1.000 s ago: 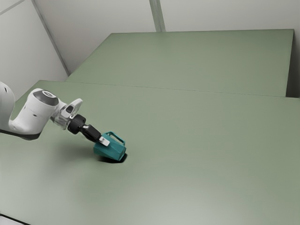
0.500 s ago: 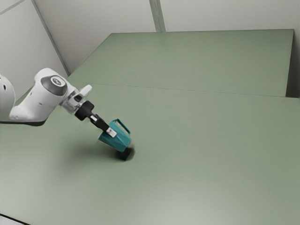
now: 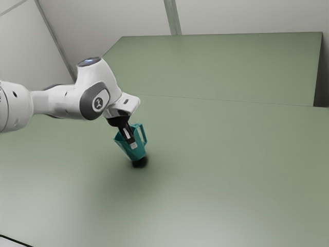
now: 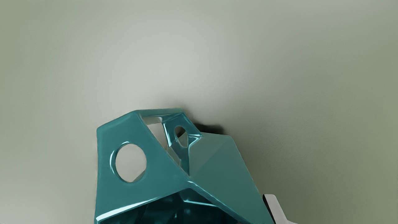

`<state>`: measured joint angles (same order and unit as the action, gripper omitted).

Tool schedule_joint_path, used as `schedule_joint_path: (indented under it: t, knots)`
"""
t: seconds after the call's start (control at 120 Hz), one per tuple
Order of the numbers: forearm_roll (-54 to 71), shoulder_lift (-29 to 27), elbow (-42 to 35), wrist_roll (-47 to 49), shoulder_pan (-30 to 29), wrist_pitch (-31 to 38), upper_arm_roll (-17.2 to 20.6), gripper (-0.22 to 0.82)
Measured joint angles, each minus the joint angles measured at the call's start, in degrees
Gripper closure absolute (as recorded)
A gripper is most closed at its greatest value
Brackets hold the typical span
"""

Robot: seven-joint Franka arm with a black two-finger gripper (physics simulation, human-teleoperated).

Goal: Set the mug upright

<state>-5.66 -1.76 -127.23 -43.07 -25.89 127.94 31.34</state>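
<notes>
A smooth green table (image 3: 231, 170) carries a small dark shadow (image 3: 140, 163).

exterior view: from beside the Franka arm (image 3: 64, 103), high and well apart from the mug (image 3: 138, 154), looking slantwise down across the tabletop (image 3: 231, 164) to the wall (image 3: 247, 15) beyond.
wrist view: on the arm's hand (image 3: 123, 105), close above the mug, facing down over its handle (image 4: 119, 133).
both views: mug and tabletop around it.
</notes>
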Motion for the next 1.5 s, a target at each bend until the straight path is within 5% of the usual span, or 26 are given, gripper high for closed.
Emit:
schedule_joint_path:
  t: [0.733,1.067,1.3,1.5]
  knots:
    - [2.97,-3.32,-9.24,24.59,-2.06,7.99,3.53,0.78]
    - [2.38,-3.57,-9.29,28.16,-2.02,8.23,4.03,0.21]
    - [2.37,-6.62,-7.65,29.55,-2.08,6.47,4.62,0.07]
    - [0.83,-6.45,3.22,29.96,-2.67,-2.62,3.76,0.03]
